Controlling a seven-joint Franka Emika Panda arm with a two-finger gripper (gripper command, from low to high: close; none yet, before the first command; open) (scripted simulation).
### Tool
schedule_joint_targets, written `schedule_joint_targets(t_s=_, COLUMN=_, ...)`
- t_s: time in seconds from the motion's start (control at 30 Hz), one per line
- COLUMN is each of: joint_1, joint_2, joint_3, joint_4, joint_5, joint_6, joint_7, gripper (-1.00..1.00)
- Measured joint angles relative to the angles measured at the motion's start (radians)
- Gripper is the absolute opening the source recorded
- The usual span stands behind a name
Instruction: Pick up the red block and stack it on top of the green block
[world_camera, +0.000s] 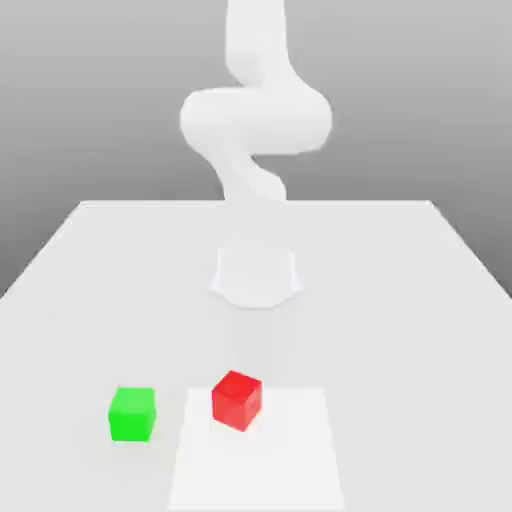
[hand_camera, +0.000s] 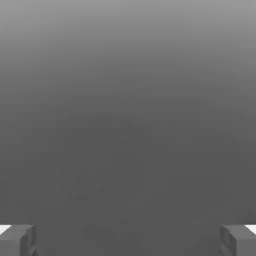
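Red block (world_camera: 237, 401) beside green block (world_camera: 132, 414)

The exterior view has two small cubes, one red block (world_camera: 237, 401) and one green block (world_camera: 132, 414). There is one white robot arm (world_camera: 256, 120), one pale table (world_camera: 390, 330) and one white rectangular patch (world_camera: 270, 465). The hand view has two gripper fingers (hand_camera: 20, 241).

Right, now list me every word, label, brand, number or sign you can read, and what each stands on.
None: no text can be read on the red block, the green block, the table or the arm.
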Motion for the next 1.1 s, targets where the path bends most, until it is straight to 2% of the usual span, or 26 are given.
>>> schedule_joint_targets(t_s=0.57, joint_1=-0.120, joint_2=0.623, joint_3=0.061, joint_4=-0.481, joint_5=0.008, joint_6=0.433, joint_7=0.353, gripper=0.00)
schedule_joint_targets(t_s=0.8, joint_1=-0.107, joint_2=0.897, joint_3=0.027, joint_4=-0.481, joint_5=-0.044, joint_6=0.657, joint_7=0.416, gripper=0.00)
schedule_joint_targets(t_s=0.83, joint_1=-0.100, joint_2=0.926, joint_3=0.019, joint_4=-0.477, joint_5=-0.050, joint_6=0.682, joint_7=0.420, gripper=-1.00)
schedule_joint_targets(t_s=1.1, joint_1=-0.101, joint_2=0.906, joint_3=0.021, joint_4=-0.480, joint_5=-0.048, joint_6=0.667, joint_7=0.421, gripper=-1.00)
